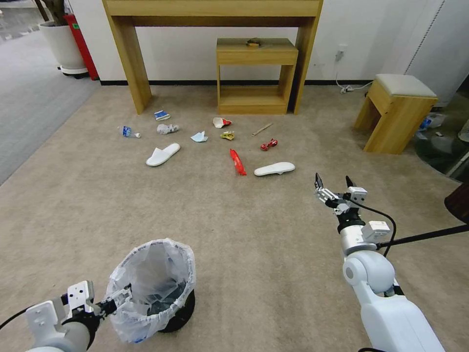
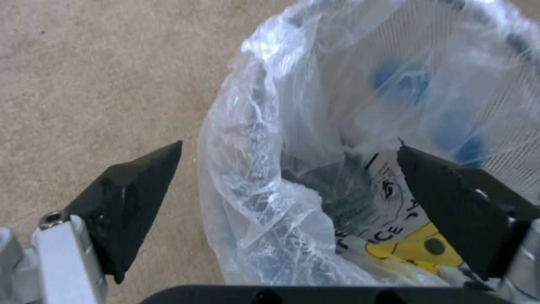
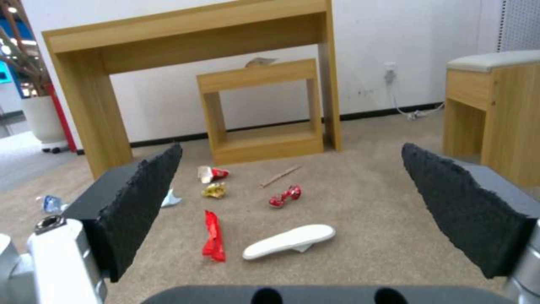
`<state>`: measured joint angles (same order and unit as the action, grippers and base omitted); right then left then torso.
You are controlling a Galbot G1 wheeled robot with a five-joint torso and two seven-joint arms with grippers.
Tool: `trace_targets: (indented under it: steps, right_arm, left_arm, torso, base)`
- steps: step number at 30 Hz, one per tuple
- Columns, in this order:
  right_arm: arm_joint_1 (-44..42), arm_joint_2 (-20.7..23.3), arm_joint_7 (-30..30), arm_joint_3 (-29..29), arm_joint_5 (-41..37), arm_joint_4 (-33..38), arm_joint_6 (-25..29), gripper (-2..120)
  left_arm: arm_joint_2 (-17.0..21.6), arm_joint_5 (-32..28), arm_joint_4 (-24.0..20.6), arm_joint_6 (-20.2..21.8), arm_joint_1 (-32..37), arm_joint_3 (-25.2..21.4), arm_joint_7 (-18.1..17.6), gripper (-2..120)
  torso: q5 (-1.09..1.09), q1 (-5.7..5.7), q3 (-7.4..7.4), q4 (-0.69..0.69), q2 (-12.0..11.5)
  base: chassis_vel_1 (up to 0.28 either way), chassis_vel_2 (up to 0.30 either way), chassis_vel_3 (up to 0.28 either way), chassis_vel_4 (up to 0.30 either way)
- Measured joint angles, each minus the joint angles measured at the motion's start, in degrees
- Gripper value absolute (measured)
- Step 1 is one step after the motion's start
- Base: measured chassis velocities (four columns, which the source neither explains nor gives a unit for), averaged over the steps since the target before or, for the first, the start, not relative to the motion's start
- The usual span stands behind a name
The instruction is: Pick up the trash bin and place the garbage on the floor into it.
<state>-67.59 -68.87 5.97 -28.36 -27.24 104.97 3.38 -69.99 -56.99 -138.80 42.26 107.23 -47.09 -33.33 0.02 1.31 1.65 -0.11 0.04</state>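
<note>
Beige carpet floor (image 1: 254,234) runs up to a white wall, where a tall wooden console (image 1: 212,29) straddles a smaller wooden shelf unit (image 1: 255,73), with a padded stool (image 1: 398,110) off to the right. Down near the left, the trash bin (image 1: 154,288) stands on the floor, its bag-covered rim set between the spread fingers of the left gripper (image 2: 287,198), one finger inside and one outside, not clamped. The right gripper (image 1: 334,183) hovers wide open, holding nothing. Ahead lies the garbage: two white slippers (image 1: 162,154), a red wrapper (image 1: 238,162), a crushed red can (image 1: 268,144).
</note>
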Motion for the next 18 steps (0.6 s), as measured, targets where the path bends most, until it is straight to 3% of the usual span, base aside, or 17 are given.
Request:
trace_targets:
  steps: [7, 18]
  right_arm:
    - [-1.00, 0.13, 0.05, -0.50, 0.13, 0.34, 0.10, 100]
    - [-1.94, -0.82, 0.10, -0.85, 1.40, -1.18, 0.80, 100]
  left_arm:
    - [0.98, -0.82, 2.30, -0.04, -1.82, 0.65, -0.05, 100]
    - [3.13, -2.76, 10.30, -0.09, -9.48, 3.61, -0.83, 100]
  torso:
    - [-0.01, 0.00, 0.00, 0.00, 0.00]
    - [-0.01, 0.00, 0.00, 0.00, 0.00]
  base:
    - [0.000, 0.000, 0.000, 0.000]
    - [0.000, 0.000, 0.000, 0.000]
